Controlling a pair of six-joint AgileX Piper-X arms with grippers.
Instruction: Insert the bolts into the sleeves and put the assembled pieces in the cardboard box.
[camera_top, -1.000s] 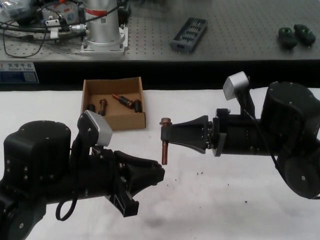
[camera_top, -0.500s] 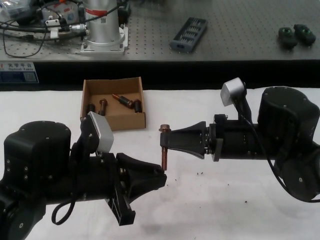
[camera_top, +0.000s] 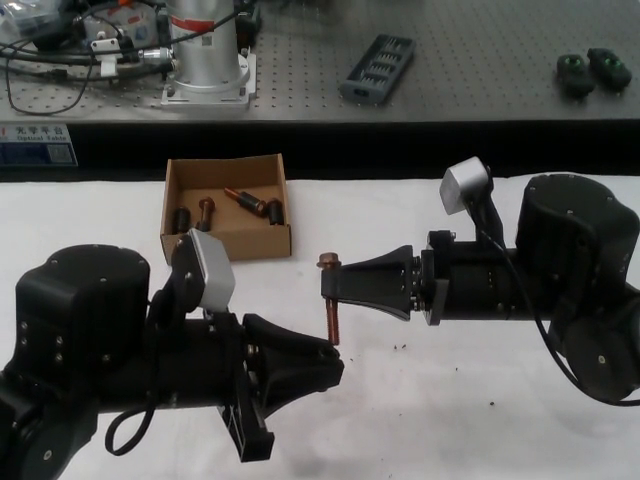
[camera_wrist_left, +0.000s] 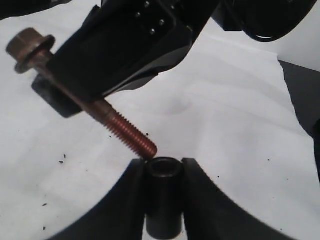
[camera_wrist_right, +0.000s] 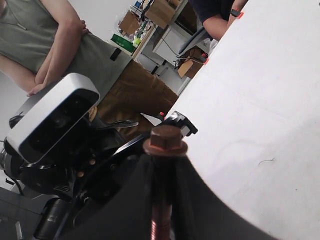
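My right gripper (camera_top: 328, 288) is shut on a copper bolt (camera_top: 330, 305) just below its hex head, and the bolt hangs thread-down over the white bench. My left gripper (camera_top: 332, 362) sits just beneath it, shut on a short black sleeve (camera_wrist_left: 163, 195) held upright. In the left wrist view the bolt (camera_wrist_left: 95, 107) leans at a slant. Its threaded tip sits at the rim of the sleeve's open mouth, not inside it. The right wrist view shows the bolt head (camera_wrist_right: 165, 140) above the right gripper (camera_wrist_right: 161, 200). The cardboard box (camera_top: 226, 240) stands behind the left arm with several assembled pieces in it.
Beyond the white bench lies a perforated metal table with a metal post (camera_top: 205, 50), a black ribbed holder (camera_top: 378, 66) and two black parts (camera_top: 594, 70). Small dark specks (camera_top: 401, 348) dot the cloth under the right gripper.
The right gripper has lowered the bolt a little. The left gripper has moved right with the sleeve, so the bolt tip is now at the sleeve's mouth.
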